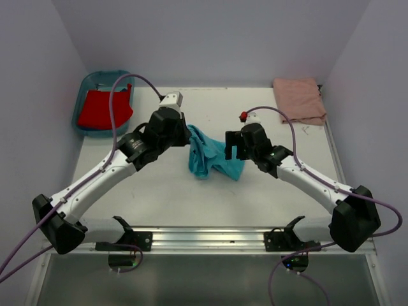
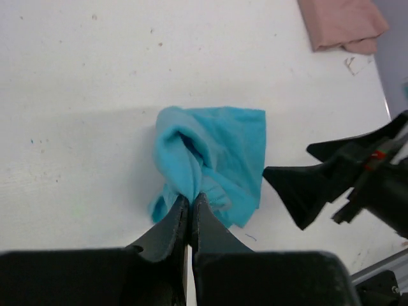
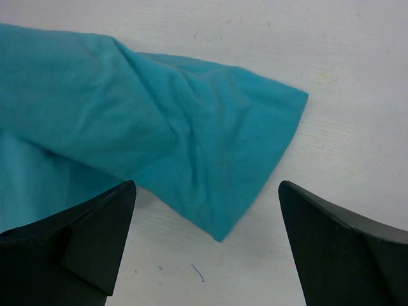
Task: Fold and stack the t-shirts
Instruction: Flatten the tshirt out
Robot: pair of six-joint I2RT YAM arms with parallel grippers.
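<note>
The turquoise t-shirt [image 1: 210, 155] lies bunched in the middle of the table. My left gripper [image 2: 190, 199] is shut on a bunched fold of it [image 2: 210, 153] and holds that edge up; in the top view the left gripper [image 1: 185, 136] is at the shirt's left top. My right gripper [image 3: 207, 191] is open and empty, jaws wide apart just above a corner of the turquoise shirt [image 3: 191, 140]; in the top view the right gripper [image 1: 232, 150] is at the shirt's right side. The pale salmon-pink t-shirt [image 1: 299, 100] lies folded at the back right. The red t-shirt [image 1: 105, 108] lies in the tub.
A blue plastic tub [image 1: 89, 86] stands at the back left corner, on the table. The pink shirt also shows in the left wrist view [image 2: 344, 22]. Grey walls close in on three sides. A metal rail [image 1: 204, 237] runs along the near edge.
</note>
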